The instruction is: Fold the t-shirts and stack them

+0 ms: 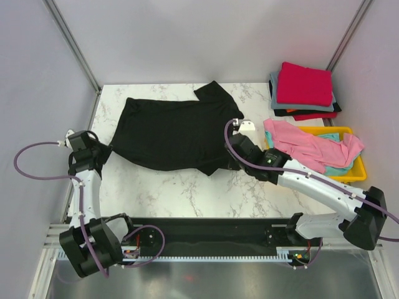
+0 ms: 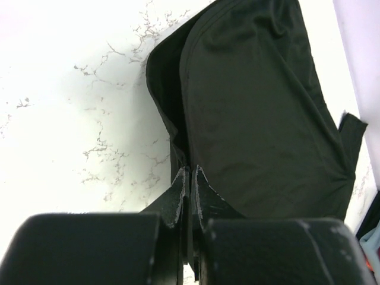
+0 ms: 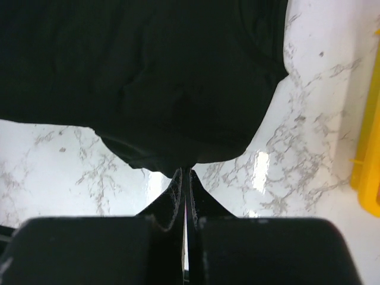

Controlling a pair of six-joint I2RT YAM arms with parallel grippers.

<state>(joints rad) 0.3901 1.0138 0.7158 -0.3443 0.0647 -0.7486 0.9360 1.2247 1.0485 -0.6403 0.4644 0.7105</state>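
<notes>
A black t-shirt [image 1: 174,134] is spread open, with its near edge lifted off a white marble table [image 1: 187,193]. It is held at both ends. The left gripper [image 2: 190,178] has its fingers pressed together on the shirt's edge, and the cloth fans out ahead of it and to its right. The right gripper [image 3: 185,175] is also pinched shut, on a rounded lower corner of the same shirt. The dark cloth fills the view ahead of its fingers, with bare marble to either side of them.

To the right of the right gripper sits a yellow tray [image 1: 318,129]. A crumpled pink t-shirt [image 1: 299,144] is draped over a teal t-shirt [image 1: 336,169] inside it, and neither is folded. Farther ahead of that gripper and to its right, in the far corner, is a neat folded stack. A red t-shirt [image 1: 304,84] is on top, a grey t-shirt [image 1: 274,93] is under it, and darker layers lie below.

The task looks partly done — several shirts are folded and stacked, the black one is gripped but has no fold in it yet, and the two in the tray wait their turn.

Counted: two grippers, one tray, one shirt on the table, two visible in the tray. The stack has at least three layers — its exact number cannot be told.
</notes>
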